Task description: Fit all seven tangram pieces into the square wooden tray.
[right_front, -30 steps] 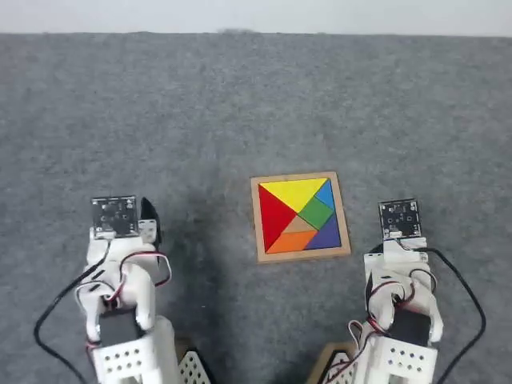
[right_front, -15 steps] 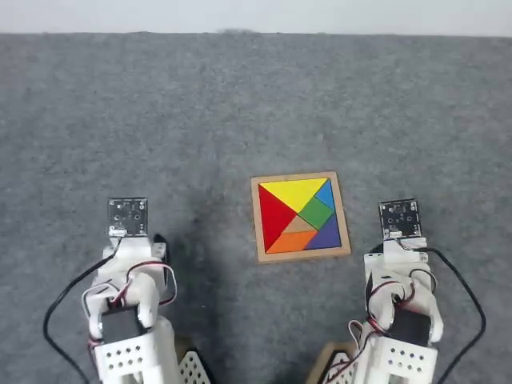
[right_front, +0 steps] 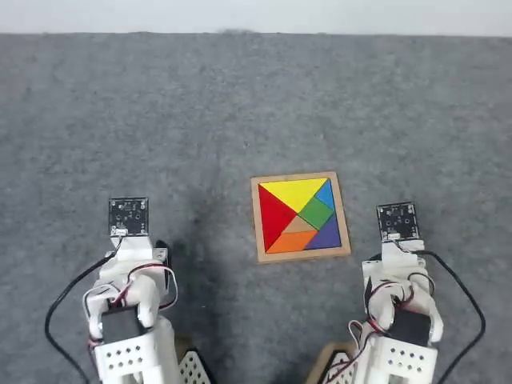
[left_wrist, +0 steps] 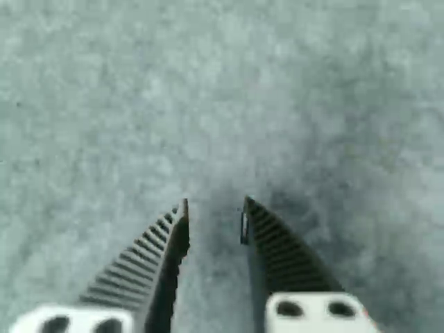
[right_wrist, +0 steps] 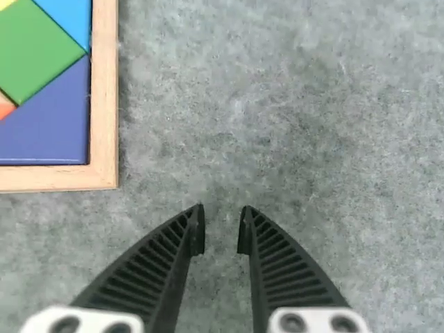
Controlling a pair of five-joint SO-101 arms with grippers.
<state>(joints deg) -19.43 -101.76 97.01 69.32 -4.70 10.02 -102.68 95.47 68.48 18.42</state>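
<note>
The square wooden tray (right_front: 302, 255) lies on the grey mat, between the two arms and a little ahead of them. Coloured pieces cover its whole floor: a yellow triangle (right_front: 293, 192), a red triangle (right_front: 273, 216), a green square (right_front: 317, 212), a blue triangle (right_front: 326, 194), an orange piece (right_front: 290, 242), an indigo triangle (right_front: 326, 235) and a small tan triangle (right_front: 299, 225). My left gripper (left_wrist: 215, 203) hangs over bare mat to the left of the tray, partly open and holding nothing. My right gripper (right_wrist: 220, 208) is partly open and holding nothing too, just off the tray's near right corner (right_wrist: 104, 177).
Grey carpet-like mat (right_front: 200, 112) covers the table up to a pale back edge. The left arm (right_front: 128, 240) and the right arm (right_front: 398, 240) sit folded near the front edge. Open mat surrounds the tray on all sides.
The left arm swung slightly right and drew back toward its base, then settled. The right arm edged back a touch. The tray and its pieces stayed put.
</note>
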